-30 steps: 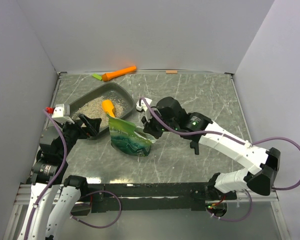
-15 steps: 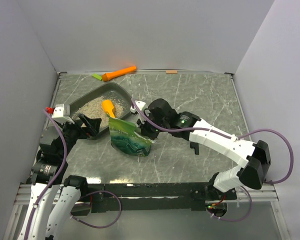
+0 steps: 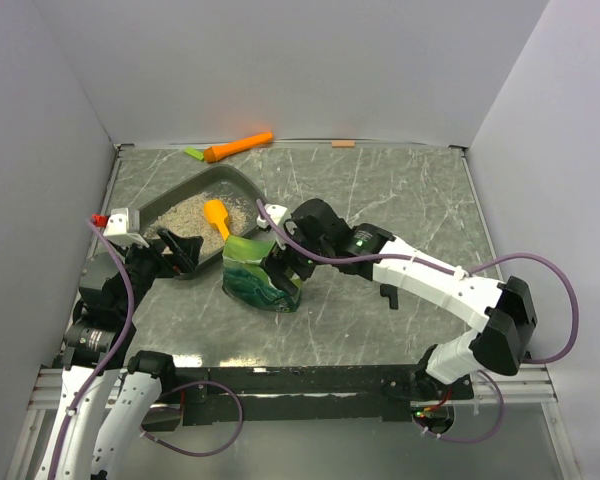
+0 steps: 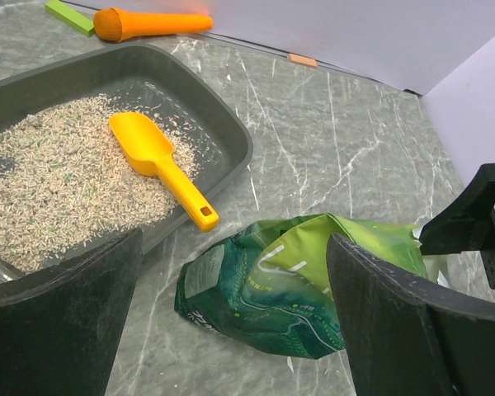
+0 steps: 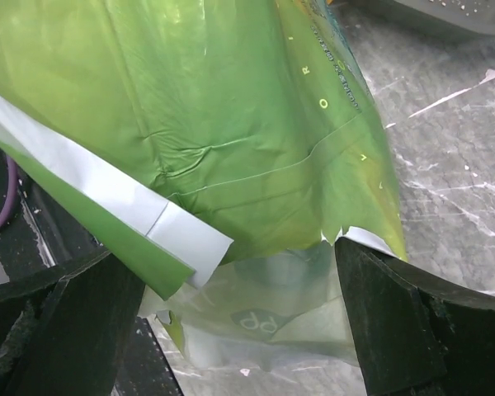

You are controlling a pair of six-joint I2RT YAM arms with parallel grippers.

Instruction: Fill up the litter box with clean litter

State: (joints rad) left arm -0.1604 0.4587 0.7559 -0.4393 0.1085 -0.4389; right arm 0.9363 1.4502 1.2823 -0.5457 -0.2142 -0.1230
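Now, left pincer (image 3: 183, 250) hangs spread beside the upper-left litter box (image 3: 242, 184), clean litter (image 3: 185, 215) and orange scoop (image 3: 217, 215) inside; right pincer (image 3: 280, 265), jaws wide, straddles the green bag (image 3: 252, 280), centre frame.

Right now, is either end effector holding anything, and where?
Left end effector: nothing. Right end effector straddles the bag at its torn edge; not gripping it.

A lab test cell: plain white walls (image 3: 300, 70) boxing a marble-patterned tabletop (image 3: 400, 190).
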